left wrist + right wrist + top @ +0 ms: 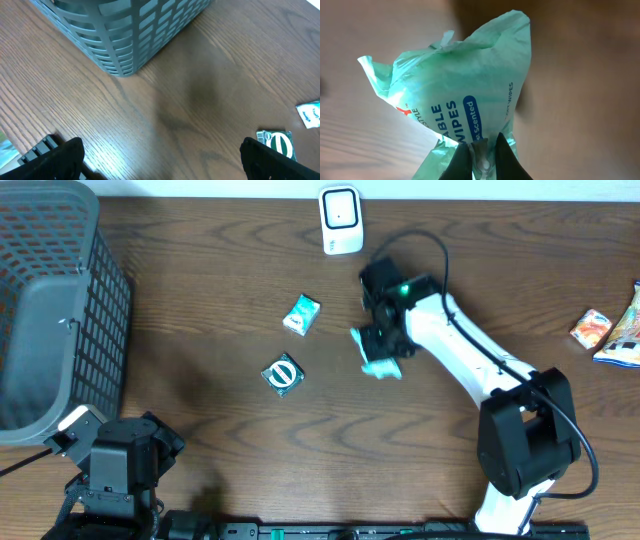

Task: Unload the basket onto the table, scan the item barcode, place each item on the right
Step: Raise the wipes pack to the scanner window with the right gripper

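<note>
While the right gripper (482,160) is pinching the green wipes packet (455,85) near the scanner (341,220), perhaps slightly above the table (200,330), the left gripper (162,160) is holding its fingers spread wide near the basket (125,30).

On the counter (200,430), a basket (50,310) sits far left, a scanner (341,220) at back centre, a farther packet (301,314) and a nearer packet (283,374) in the middle, a wipes pack (383,368) in the right claw (483,159) just right of them, and snack packets (592,328) far right.
</note>
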Action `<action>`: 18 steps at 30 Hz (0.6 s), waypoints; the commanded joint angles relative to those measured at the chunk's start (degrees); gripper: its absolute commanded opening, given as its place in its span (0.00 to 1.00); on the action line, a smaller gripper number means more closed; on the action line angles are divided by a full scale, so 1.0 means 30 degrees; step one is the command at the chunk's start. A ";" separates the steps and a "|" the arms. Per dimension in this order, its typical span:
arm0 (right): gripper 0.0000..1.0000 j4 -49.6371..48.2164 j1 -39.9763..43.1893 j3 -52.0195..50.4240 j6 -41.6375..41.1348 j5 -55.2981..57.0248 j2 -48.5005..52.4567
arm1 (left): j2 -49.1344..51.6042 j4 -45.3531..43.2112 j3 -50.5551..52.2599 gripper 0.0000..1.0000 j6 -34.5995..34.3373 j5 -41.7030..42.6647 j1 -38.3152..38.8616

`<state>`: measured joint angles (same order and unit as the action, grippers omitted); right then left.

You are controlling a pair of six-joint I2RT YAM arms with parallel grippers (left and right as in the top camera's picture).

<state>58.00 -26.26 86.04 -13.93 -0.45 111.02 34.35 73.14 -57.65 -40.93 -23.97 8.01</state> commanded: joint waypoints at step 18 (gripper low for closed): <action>0.01 -0.2659 0.1443 1.7835 0.1086 0.0962 0.7985 | -0.0022 0.0044 0.0000 0.97 -0.0255 -0.0313 -0.0058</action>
<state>52.58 -22.09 133.16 -12.36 1.28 129.40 34.35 73.12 -57.65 -40.93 -24.01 8.01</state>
